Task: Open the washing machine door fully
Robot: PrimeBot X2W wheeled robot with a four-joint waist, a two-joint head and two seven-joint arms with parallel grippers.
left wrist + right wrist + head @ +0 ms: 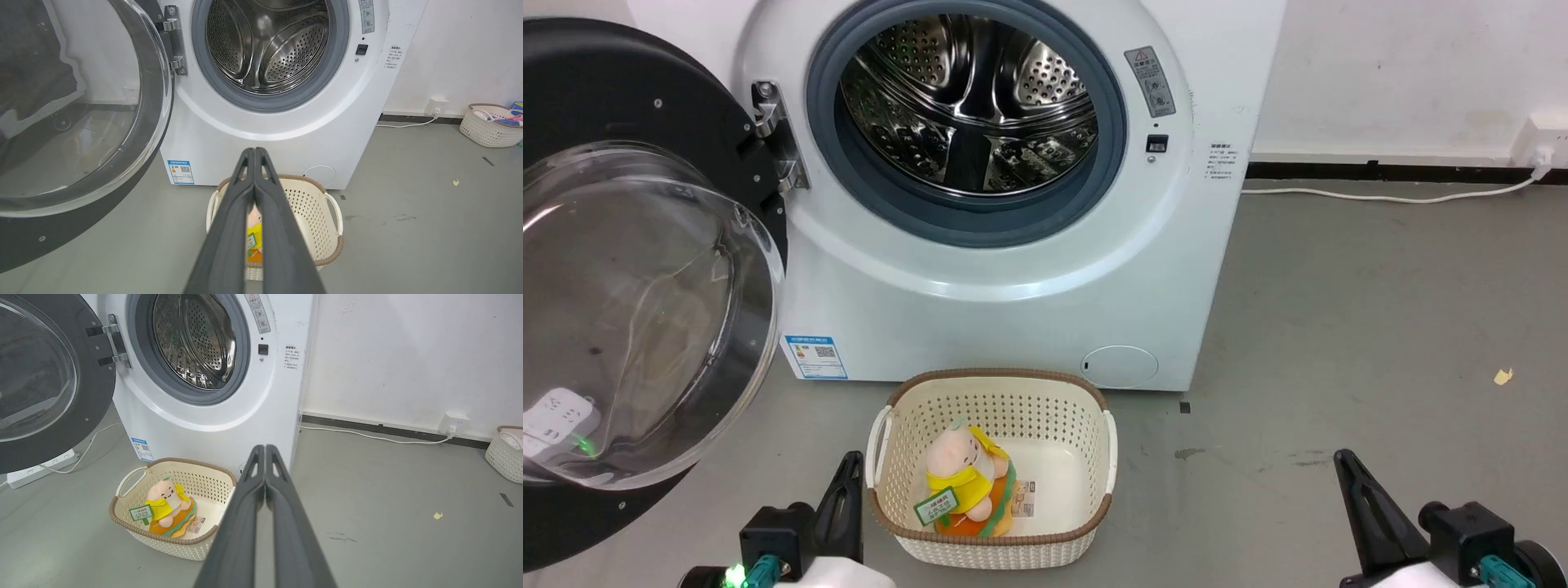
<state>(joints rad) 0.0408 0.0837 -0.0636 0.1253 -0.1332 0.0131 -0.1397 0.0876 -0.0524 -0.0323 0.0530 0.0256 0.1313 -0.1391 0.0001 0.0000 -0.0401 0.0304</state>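
The white washing machine (1013, 310) stands ahead with its steel drum (968, 98) exposed inside the grey gasket. Its black door (621, 269), with the bulging clear glass bowl, is swung wide out to the left on the metal hinge (772, 135); the door (73, 122) also shows in the left wrist view and the door (49, 384) in the right wrist view. My left gripper (851, 469) is shut and empty, low at the left beside the basket. At the lower right my right gripper (1343, 465) is shut on nothing, over bare floor. Neither touches the door.
A cream perforated basket (1086, 408) with a plush toy (968, 482) sits on the floor in front of the machine, between my grippers. A white power strip (36, 471) lies under the door. A cable (1380, 196) runs along the wall to a socket. Another basket (490, 130) stands far right.
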